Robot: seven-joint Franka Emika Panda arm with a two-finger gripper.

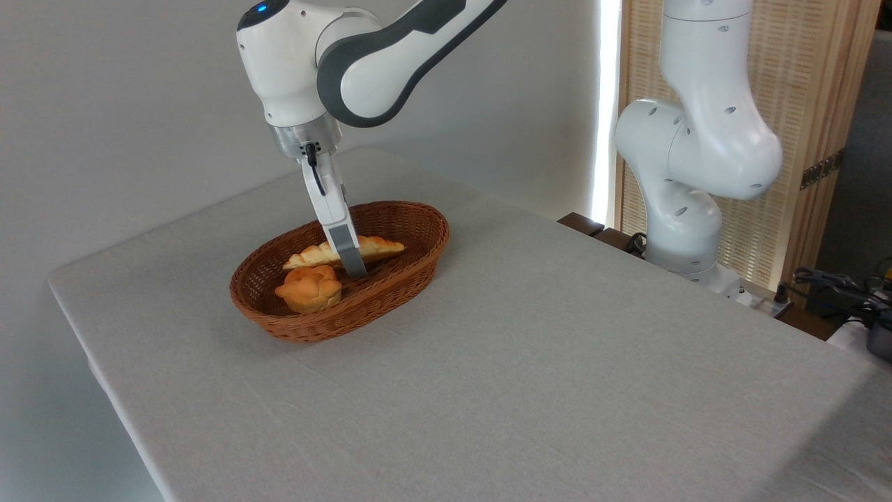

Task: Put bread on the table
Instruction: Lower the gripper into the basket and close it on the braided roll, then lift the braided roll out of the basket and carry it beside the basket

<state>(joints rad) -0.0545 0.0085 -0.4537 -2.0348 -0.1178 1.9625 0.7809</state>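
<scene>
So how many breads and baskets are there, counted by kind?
Long braided bread: 1
Small round bun: 1
Wicker basket: 1
Total: 3

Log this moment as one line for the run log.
stage: grasping | gripper: down in basket, at bread, closure unclear | bun: in basket | table: no bread yet
</scene>
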